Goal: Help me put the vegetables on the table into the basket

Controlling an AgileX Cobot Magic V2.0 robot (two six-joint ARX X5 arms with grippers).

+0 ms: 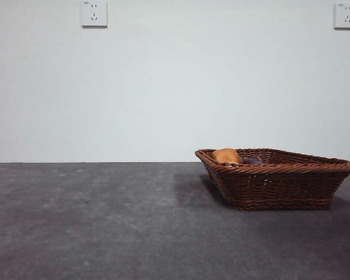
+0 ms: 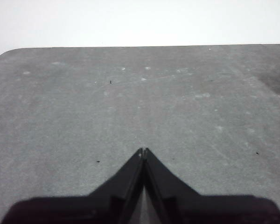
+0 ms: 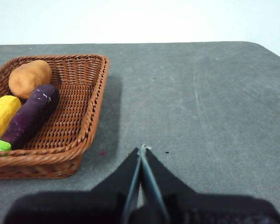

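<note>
The brown wicker basket [image 1: 280, 181] stands on the dark grey table [image 1: 105, 221] at the right. In the right wrist view the basket [image 3: 91, 116] holds the brown potato [image 3: 30, 78], the dark purple eggplant [image 3: 30, 116] with its green stem and the yellow corn cob [image 3: 1, 116], side by side. In the front view only the potato [image 1: 226, 156] and a bit of the eggplant [image 1: 252, 160] show above the rim. My right gripper [image 3: 142, 149] is shut and empty over bare table beside the basket. My left gripper [image 2: 143, 151] is shut and empty over bare table, away from the basket.
A white wall stands behind the table, with two sockets [image 1: 94, 13] high up. The table's far edge and a rounded corner [image 2: 9, 52] show in the left wrist view. Neither arm shows in the front view.
</note>
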